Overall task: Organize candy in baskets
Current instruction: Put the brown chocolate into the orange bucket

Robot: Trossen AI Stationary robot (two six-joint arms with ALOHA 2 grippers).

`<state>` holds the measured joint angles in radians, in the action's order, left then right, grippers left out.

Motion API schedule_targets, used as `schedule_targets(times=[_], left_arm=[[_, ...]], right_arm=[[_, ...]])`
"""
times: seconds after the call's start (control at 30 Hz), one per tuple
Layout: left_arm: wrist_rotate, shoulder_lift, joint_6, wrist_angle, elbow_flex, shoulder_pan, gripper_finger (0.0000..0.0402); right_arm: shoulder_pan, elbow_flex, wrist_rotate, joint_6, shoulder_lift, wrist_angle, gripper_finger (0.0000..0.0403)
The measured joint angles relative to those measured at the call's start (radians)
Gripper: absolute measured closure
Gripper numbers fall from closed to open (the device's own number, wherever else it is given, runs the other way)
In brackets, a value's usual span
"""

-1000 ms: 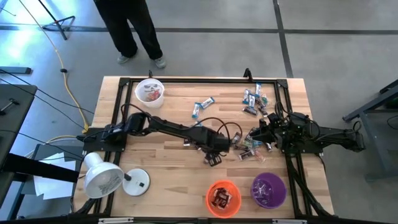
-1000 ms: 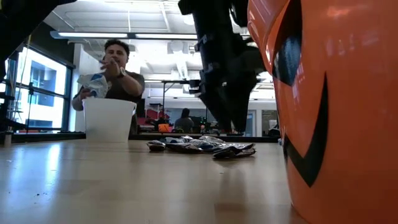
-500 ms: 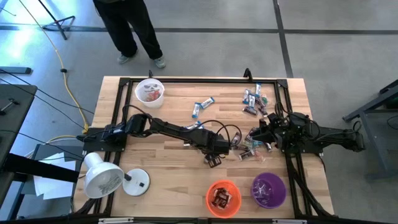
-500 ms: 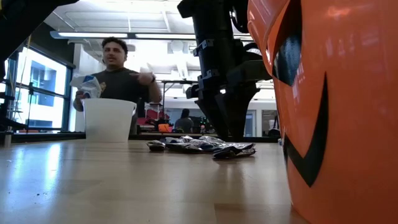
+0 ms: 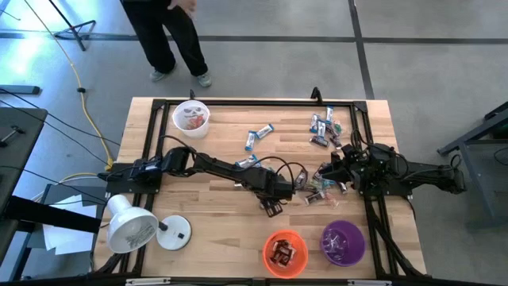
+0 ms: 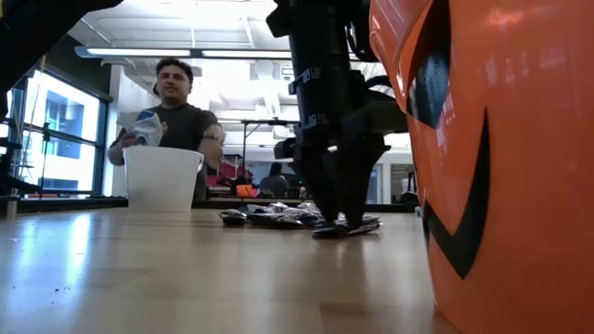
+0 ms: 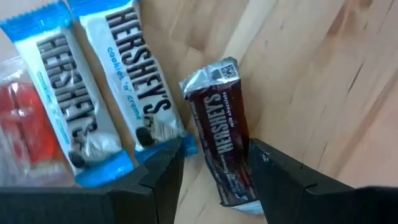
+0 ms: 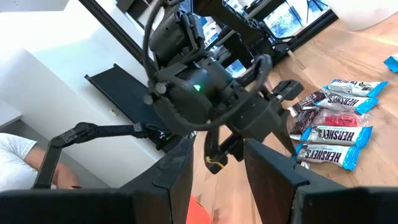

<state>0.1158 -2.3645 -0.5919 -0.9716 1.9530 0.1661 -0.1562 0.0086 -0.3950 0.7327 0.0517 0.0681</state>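
Two open fingers of the left hand (image 7: pixel 214 180) straddle a brown candy bar (image 7: pixel 222 144) lying mid-desk (image 5: pixel 214 199); next, I'd guess, pinch and carry it to the orange basket (image 5: pixel 285 253).

1. The orange basket (image 5: pixel 284 253) stands just left of the purple basket (image 5: pixel 343 242).
2. The white basket (image 5: pixel 191 116) stands far behind the orange basket (across the table).
3. The candy (image 5: pixel 319 191) lies behind the orange basket.
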Motion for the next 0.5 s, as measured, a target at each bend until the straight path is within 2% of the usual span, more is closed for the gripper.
schedule_targets(times=[0.5], left_arm=[[-0.045, -0.052, -0.010, 0.024, 0.005, 0.004, 0.0235]], right_arm=[[0.000, 0.000, 0.000, 0.000, 0.000, 0.000, 0.0265]])
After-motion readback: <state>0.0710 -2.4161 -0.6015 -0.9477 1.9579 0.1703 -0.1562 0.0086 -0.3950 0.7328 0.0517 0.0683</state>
